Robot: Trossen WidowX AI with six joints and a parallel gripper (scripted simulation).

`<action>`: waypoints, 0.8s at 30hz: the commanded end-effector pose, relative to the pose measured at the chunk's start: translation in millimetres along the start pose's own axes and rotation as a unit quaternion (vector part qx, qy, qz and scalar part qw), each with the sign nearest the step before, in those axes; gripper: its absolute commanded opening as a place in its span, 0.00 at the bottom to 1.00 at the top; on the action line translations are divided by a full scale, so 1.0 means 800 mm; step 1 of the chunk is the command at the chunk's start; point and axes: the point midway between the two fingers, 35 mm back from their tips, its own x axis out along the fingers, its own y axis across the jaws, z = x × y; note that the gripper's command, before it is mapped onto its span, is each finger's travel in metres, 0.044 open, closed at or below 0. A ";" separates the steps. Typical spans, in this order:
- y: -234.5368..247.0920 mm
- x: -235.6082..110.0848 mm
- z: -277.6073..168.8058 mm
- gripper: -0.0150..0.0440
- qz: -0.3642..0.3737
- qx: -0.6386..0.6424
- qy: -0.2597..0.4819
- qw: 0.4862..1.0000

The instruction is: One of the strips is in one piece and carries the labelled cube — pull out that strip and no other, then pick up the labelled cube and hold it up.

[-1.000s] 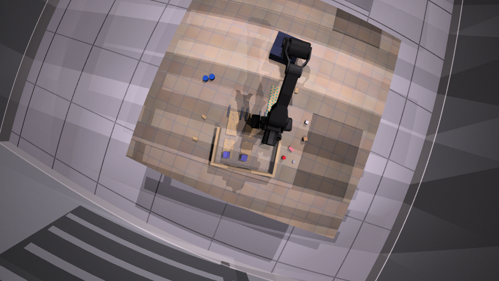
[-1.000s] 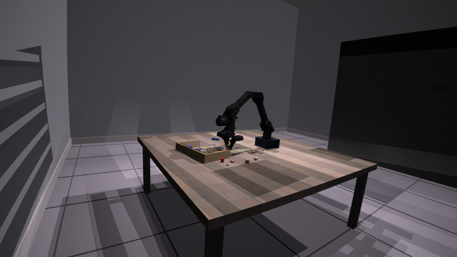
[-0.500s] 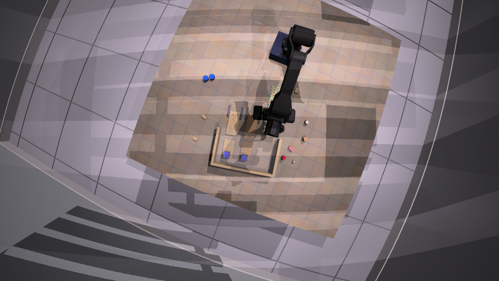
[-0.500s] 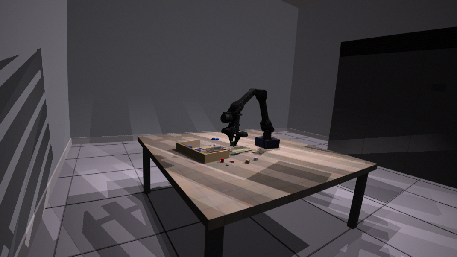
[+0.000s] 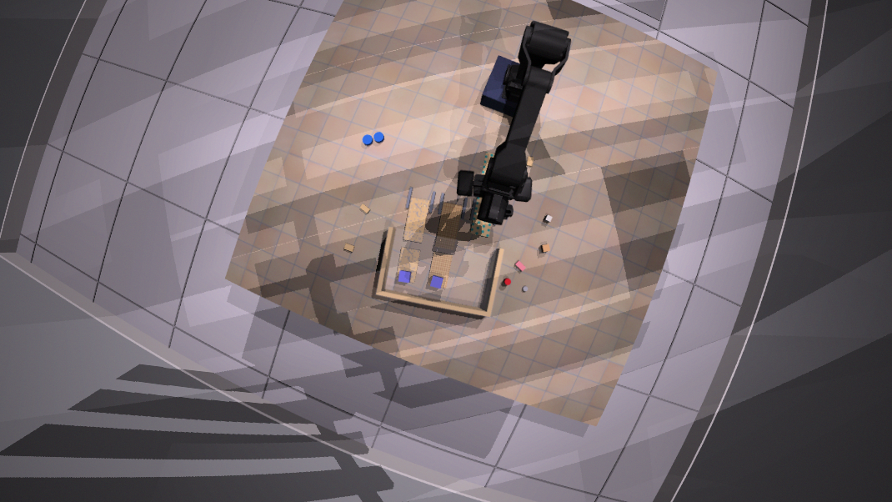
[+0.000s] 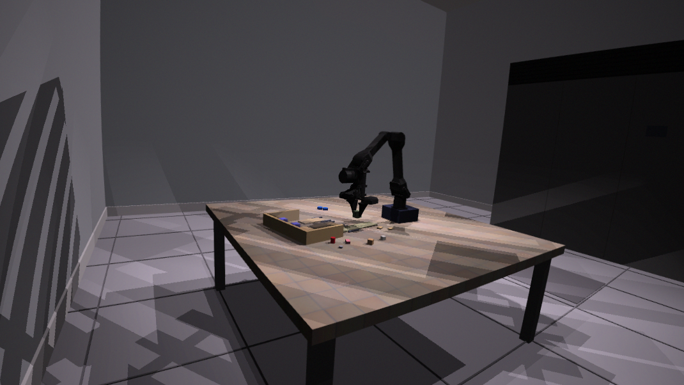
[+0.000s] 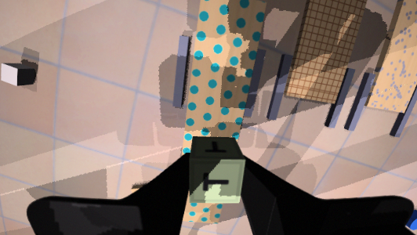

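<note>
My gripper (image 7: 213, 159) (image 6: 357, 208) (image 5: 493, 215) is shut on the labelled cube (image 7: 217, 178), a pale green cube with a black T on its faces. I hold it above the table, over the near end of the teal-dotted strip (image 7: 213, 78) (image 5: 480, 228) (image 6: 357, 226). That strip lies in one piece, drawn out between blue-grey rails (image 7: 181, 70). A brown grid strip (image 7: 325, 51) (image 5: 445, 236) and a blue-speckled strip (image 7: 396, 78) (image 5: 413, 224) lie beside it. In the overhead view the arm hides the cube.
An open wooden tray (image 5: 436, 304) (image 6: 305, 235) holds two blue cubes (image 5: 403, 276) (image 5: 436, 282). Small loose pieces lie to the right: a white cube (image 5: 547, 218) (image 7: 17, 74), an orange cube (image 5: 544, 248), a pink block (image 5: 520, 265), a red cylinder (image 5: 507, 282). Blue discs (image 5: 373, 138) lie far left.
</note>
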 end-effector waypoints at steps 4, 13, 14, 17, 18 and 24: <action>0.001 -0.030 -0.006 0.25 0.001 0.000 0.000 1.000; 0.001 -0.044 -0.007 0.25 0.001 0.000 0.000 1.000; 0.001 -0.044 -0.007 0.25 0.001 0.000 0.000 1.000; 0.001 -0.044 -0.007 0.25 0.001 0.000 0.000 1.000; 0.001 -0.044 -0.007 0.25 0.001 0.000 0.000 1.000; 0.001 -0.044 -0.007 0.25 0.001 0.000 0.000 1.000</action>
